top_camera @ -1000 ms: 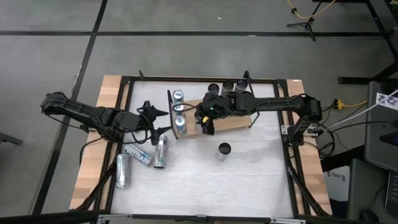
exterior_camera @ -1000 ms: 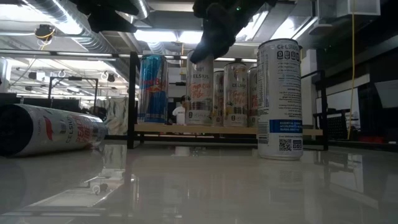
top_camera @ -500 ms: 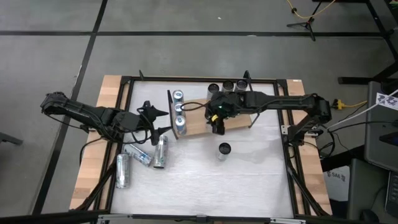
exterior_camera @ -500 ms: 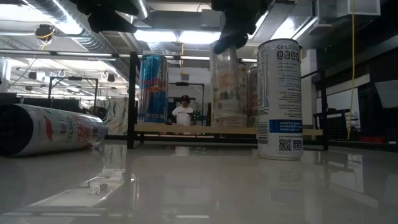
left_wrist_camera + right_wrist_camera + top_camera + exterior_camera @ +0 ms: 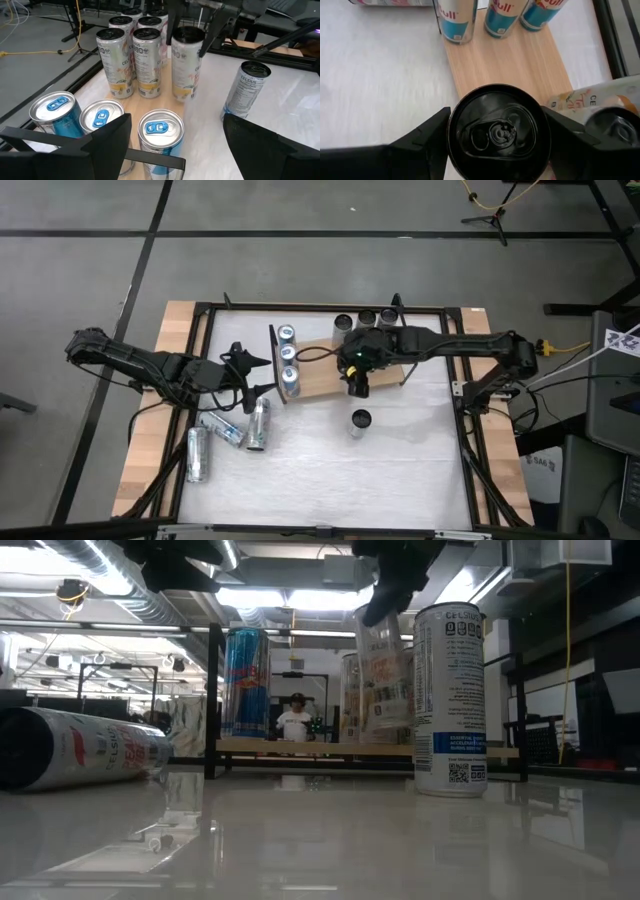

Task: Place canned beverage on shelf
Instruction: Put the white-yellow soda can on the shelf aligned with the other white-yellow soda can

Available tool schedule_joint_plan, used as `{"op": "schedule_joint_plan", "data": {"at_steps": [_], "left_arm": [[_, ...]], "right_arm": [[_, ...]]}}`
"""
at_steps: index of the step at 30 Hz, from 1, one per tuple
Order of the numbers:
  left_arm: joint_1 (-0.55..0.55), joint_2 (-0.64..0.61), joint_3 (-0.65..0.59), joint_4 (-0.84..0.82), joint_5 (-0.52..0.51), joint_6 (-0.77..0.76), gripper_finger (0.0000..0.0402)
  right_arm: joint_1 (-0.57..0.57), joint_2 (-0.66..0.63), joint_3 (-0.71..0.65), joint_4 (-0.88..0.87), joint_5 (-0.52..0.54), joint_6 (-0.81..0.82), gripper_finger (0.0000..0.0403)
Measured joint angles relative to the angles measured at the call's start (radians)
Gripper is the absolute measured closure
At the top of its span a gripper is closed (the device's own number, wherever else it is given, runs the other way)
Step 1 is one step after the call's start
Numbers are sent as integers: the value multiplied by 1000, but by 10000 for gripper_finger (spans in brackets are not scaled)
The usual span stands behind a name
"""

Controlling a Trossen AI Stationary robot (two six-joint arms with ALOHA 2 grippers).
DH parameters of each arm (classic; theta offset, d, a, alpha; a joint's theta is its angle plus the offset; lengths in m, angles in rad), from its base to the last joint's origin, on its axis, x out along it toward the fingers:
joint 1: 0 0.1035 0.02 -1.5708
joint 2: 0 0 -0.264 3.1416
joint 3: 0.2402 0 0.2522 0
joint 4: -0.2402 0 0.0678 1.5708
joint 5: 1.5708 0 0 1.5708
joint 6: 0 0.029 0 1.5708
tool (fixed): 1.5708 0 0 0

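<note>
The shelf (image 5: 322,385) is a light wooden board with black wire ends. Three blue cans (image 5: 288,356) stand at its left end and several pale cans (image 5: 365,318) at its far right. My right gripper (image 5: 357,377) is shut on a black-topped can (image 5: 186,65) above the board's near side, beside the pale cans (image 5: 135,60). I cannot tell whether the can's base touches the board. My left gripper (image 5: 257,376) waits open at the shelf's left end, above the blue cans (image 5: 161,131). My right gripper pinches the can's upper wall just under the rim (image 5: 454,131) between its two fingers (image 5: 427,137), one on each side. The fingers slant down from above. In the low view the can (image 5: 385,680) hangs slightly tilted below them, its base at about board height.
One can (image 5: 360,420) stands on the white tabletop in front of the shelf. Three cans (image 5: 222,430) lie on their sides at the near left. A black frame (image 5: 470,395) rings the table. A person (image 5: 296,720) shows far behind.
My right gripper has carried the can toward the table's right edge along the board and slightly upward, away from the blue cans and toward the pale cans. The can has tipped slightly.
</note>
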Motion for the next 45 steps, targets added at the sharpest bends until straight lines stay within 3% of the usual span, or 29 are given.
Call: {"op": "schedule_joint_plan", "data": {"at_steps": [7, 11, 21, 34, 45], "left_arm": [[0, 0, 0, -2, 0, 0, 93], [0, 0, 0, -2, -1, 0, 93], [0, 0, 0, 0, -3, 0, 93], [0, 0, 0, 1, -3, -1, 93], [0, 0, 0, 1, -3, -1, 93]], "right_arm": [[0, -47, -9, -37, 0, 0, 153], [-1, -116, -95, -30, 3, 35, 153], [-2, -308, -370, 284, 19, 31, 153], [-20, -306, -445, 390, 34, 10, 147], [-109, -300, -445, 384, -78, 14, 146]]}}
